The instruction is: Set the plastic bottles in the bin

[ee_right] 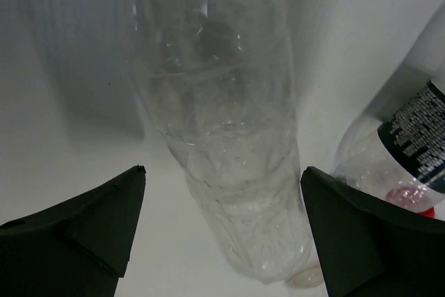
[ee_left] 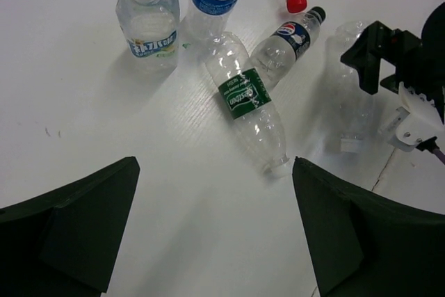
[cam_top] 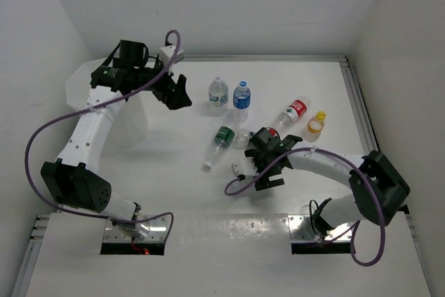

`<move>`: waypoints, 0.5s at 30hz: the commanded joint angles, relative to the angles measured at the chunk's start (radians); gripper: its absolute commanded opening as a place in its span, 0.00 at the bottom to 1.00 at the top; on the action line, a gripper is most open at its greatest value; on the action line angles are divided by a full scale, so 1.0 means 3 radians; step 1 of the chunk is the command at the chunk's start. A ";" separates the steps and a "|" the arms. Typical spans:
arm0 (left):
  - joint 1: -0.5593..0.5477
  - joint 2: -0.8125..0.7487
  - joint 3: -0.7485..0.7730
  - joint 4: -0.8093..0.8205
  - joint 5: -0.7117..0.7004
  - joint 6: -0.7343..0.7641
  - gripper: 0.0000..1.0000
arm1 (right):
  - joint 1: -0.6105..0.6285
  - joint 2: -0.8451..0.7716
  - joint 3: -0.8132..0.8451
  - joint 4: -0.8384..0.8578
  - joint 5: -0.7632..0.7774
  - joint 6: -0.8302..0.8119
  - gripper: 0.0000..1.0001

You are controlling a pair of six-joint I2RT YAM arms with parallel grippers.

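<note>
Status: your right hand (ee_right: 222, 170) sits spread over the unlabelled bottle (ee_right: 222, 102), left hand (ee_left: 215, 161) spread too, high and to the left of the green-label bottle (ee_left: 243, 95)

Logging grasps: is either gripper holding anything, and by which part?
Nothing is held: left gripper open, right gripper open astride the unlabelled bottle.

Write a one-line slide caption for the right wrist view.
Right arm's jaws open either side of an unlabelled clear bottle lying on the white table, a dark-labelled bottle beside it.
</note>
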 commanded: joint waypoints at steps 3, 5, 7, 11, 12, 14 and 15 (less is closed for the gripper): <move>-0.0023 -0.0160 -0.0060 0.0057 0.0089 0.0114 0.96 | -0.0055 0.0222 -0.0233 0.0708 0.0063 -0.0271 0.88; -0.0023 -0.0160 -0.0091 0.0057 0.0089 0.0114 0.95 | -0.0075 0.0273 -0.0268 0.0841 0.0063 -0.0231 0.77; -0.0023 -0.0231 -0.0127 0.0057 0.0135 0.0084 0.90 | -0.0116 0.0273 -0.0223 0.0857 0.0048 -0.0159 0.64; 0.0099 -0.0522 -0.0443 0.0255 0.0502 0.0094 0.82 | -0.0213 -0.0052 0.0170 0.0200 -0.0323 0.0279 0.29; 0.0130 -0.0721 -0.0520 0.0337 0.0590 0.0064 0.82 | -0.0249 -0.0226 0.0429 0.0036 -0.0391 0.0377 0.20; 0.0192 -0.0941 -0.0709 0.0725 0.0880 -0.0181 0.81 | -0.0300 -0.0477 0.0686 -0.0043 -0.0590 0.0866 0.13; 0.0222 -0.1054 -0.0902 0.0919 0.0973 -0.0339 0.81 | -0.0316 -0.0610 0.0880 -0.0104 -0.0637 0.1117 0.13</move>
